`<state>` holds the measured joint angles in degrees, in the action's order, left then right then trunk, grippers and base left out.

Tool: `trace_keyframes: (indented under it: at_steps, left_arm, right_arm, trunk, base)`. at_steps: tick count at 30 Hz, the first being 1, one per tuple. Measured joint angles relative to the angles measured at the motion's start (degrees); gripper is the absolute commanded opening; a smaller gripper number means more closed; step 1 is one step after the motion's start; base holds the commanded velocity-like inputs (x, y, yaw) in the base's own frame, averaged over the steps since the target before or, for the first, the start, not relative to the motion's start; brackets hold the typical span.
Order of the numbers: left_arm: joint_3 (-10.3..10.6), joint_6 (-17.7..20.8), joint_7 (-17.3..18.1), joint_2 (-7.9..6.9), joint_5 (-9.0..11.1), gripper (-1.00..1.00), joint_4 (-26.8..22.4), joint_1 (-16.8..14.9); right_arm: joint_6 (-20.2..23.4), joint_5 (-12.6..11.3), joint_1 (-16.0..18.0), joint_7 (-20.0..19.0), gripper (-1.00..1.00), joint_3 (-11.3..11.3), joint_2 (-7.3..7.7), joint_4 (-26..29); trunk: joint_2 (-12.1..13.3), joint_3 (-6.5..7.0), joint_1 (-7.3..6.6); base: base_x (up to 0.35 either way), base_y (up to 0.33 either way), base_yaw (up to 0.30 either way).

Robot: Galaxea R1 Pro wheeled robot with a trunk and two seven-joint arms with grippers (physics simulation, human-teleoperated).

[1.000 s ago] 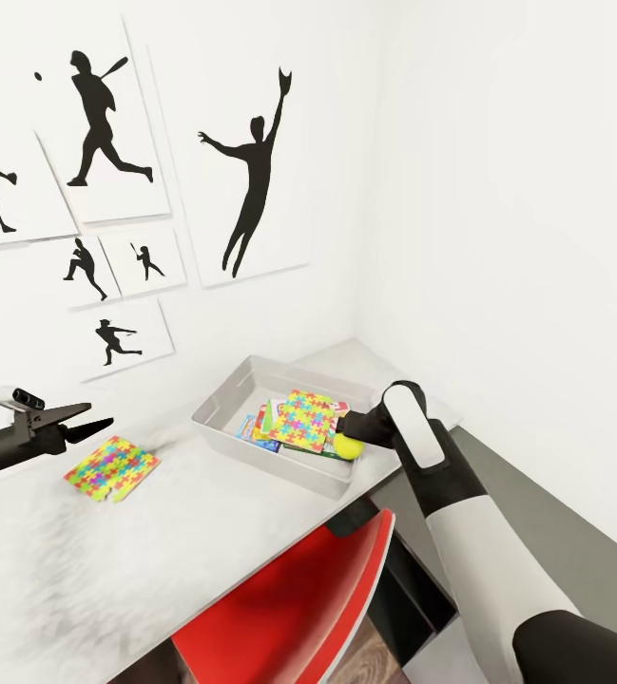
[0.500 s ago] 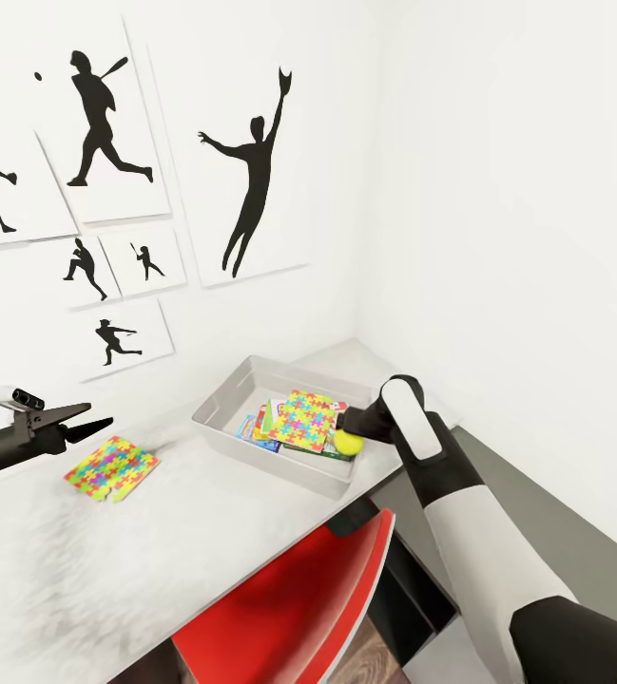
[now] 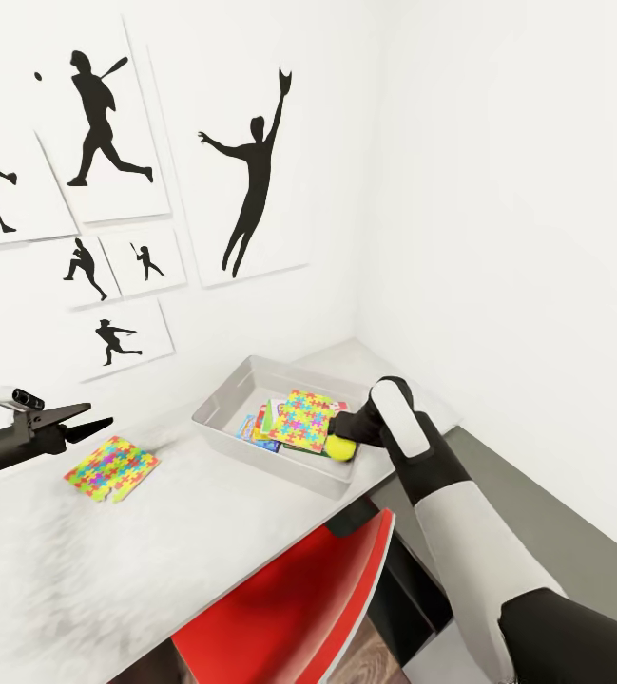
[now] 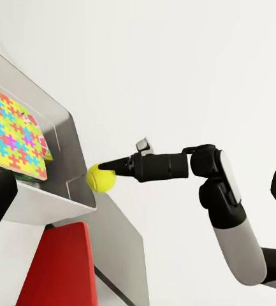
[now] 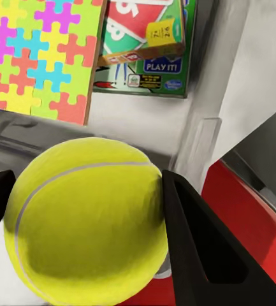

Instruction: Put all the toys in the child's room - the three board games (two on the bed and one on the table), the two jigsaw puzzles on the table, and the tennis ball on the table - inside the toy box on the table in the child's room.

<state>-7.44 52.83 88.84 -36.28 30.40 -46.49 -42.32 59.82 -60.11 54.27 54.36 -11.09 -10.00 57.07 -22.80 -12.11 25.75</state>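
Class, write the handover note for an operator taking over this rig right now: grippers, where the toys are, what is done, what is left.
Right gripper: shut on the tennis ball, held at the toy box rim, not released.
Left gripper: open, empty, above the loose jigsaw puzzle on the table.
In the box: one jigsaw puzzle on top of board games; their count is hidden.
Left: drop the ball, box the loose puzzle.
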Motion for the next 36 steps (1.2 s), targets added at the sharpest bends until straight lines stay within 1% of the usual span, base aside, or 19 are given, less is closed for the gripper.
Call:
trace_keyframes:
  at_steps: [5,31,32,36]
  left_arm:
    - [0.0,0.0,0.0,0.00,0.0,1.00,0.0,0.0]
    - [0.0,0.0,0.0,0.00,0.1,1.00,0.0,0.0]
    - [0.0,0.0,0.0,0.00,0.1,1.00,0.0,0.0]
    - [0.0,0.0,0.0,0.00,0.1,1.00,0.0,0.0]
  right_arm:
    - [-0.2,0.0,0.3,0.0,-1.00,0.0,0.00,-1.6]
    - [-0.3,0.1,0.4,0.0,-1.00,0.0,0.00,-1.8]
    - [-0.3,0.1,0.4,0.0,1.00,0.0,0.00,-1.8]
    - [-0.4,0.0,0.4,0.1,1.00,0.0,0.00,-1.8]
  trunk:
    - [0.0,0.00,0.00]
    - [0.0,0.00,0.00]
    - [0.0,0.00,0.00]
    - [0.0,0.00,0.00]
  base:
    - [0.000,0.000,0.000]
    - [0.000,0.000,0.000]
    - [0.000,0.000,0.000]
    - [0.000,0.000,0.000]
